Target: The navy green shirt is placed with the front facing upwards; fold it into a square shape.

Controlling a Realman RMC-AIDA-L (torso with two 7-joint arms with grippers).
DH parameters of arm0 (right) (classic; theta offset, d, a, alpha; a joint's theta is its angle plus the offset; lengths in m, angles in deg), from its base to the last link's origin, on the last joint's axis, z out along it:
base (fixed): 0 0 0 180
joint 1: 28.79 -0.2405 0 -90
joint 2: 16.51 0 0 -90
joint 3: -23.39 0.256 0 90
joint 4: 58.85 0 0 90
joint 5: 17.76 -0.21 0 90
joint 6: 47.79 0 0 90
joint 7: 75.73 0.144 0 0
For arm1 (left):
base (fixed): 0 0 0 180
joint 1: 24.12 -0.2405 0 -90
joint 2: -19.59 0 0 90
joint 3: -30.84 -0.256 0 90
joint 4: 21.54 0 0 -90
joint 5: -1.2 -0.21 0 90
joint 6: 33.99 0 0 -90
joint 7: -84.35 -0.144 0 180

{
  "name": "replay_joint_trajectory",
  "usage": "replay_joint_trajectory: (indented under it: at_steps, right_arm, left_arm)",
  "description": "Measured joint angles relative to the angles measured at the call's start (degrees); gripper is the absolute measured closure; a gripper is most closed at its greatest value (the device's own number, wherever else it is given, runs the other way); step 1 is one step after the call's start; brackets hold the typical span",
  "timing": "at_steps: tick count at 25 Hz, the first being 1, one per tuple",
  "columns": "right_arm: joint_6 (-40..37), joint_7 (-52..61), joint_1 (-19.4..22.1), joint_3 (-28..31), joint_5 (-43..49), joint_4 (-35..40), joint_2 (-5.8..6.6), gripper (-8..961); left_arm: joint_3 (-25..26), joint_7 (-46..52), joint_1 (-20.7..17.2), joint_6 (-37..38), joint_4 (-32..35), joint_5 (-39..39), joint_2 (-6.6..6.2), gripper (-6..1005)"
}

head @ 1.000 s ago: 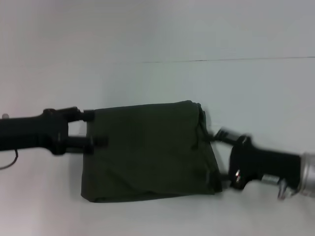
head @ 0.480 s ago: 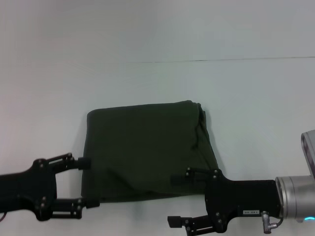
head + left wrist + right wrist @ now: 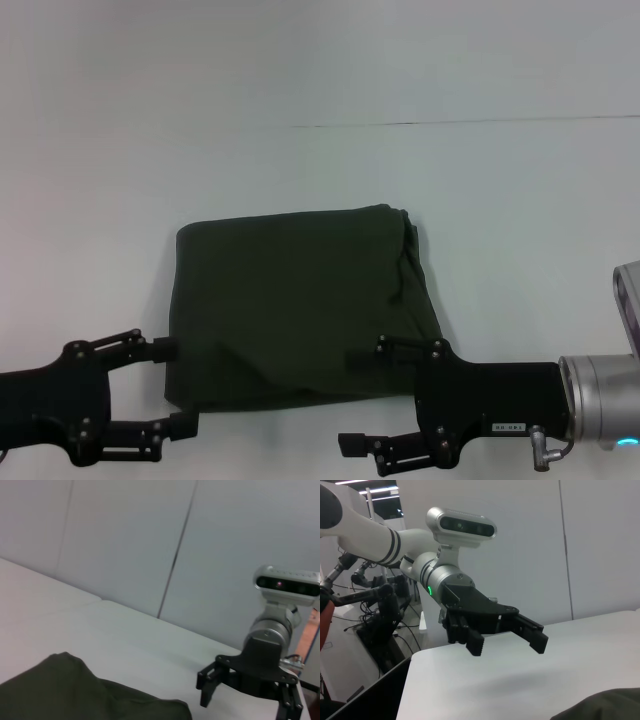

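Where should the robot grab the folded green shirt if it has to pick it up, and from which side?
Probably the navy green shirt at its two near corners, coming from the robot's side. It lies flat as a near-square, and the open left gripper and right gripper are level with that near edge, one by each corner.

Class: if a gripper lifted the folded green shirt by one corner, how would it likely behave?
The navy green shirt would probably sag and unfold: it is soft cloth, with loose layered edges at its right side. It looks light for its size and lies flat, so it is unlikely to roll. Pushed, it would likely bunch rather than slide whole.
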Motion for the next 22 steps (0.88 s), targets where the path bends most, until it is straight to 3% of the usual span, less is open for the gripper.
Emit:
replay_joint_trajectory:
  at_steps: [22]
  right_arm:
    - [1.30, -0.15, -0.72, -0.15, -0.06, 0.04, 0.00, 38]
  left_arm:
    - [0.92, -3.08, 0.05, 0.53, 0.06, 0.38, 0.00, 65]
